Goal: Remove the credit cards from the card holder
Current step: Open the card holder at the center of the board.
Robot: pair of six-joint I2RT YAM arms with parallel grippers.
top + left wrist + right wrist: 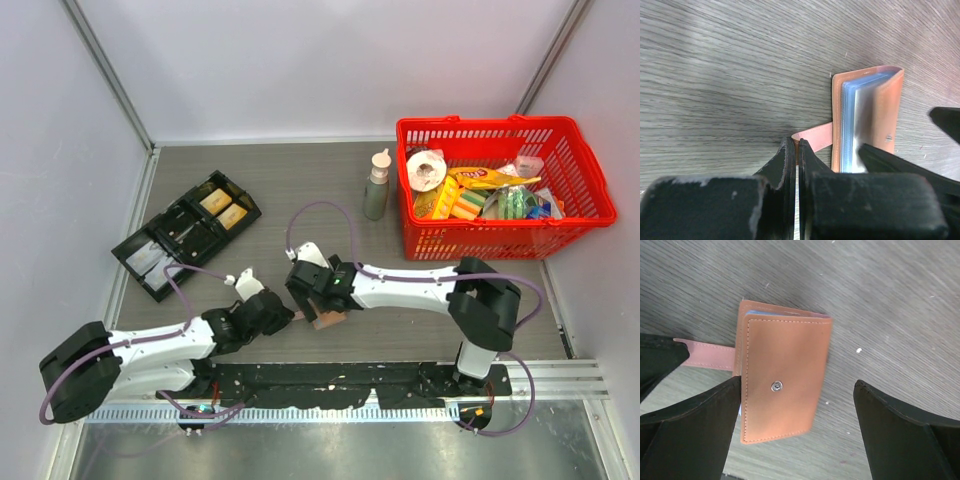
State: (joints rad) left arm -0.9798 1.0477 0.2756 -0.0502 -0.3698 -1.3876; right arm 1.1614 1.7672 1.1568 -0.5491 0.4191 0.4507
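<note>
The tan card holder (327, 318) lies barely ajar on the wood-grain table (300, 180) between the arms, its blue-grey credit cards (850, 120) apparently all inside. The left gripper (797, 149) pinches the strap tab (816, 137) between closed fingers; the right gripper (797, 387) hangs spread wide over the cover. No card is out yet

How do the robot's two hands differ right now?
The left hand is shut, pinching the card holder's strap tab; the right hand is wide open. The left grips from the side; the right hovers over the holder with a finger on either side. Both have black fingers and are at the same holder.
</note>
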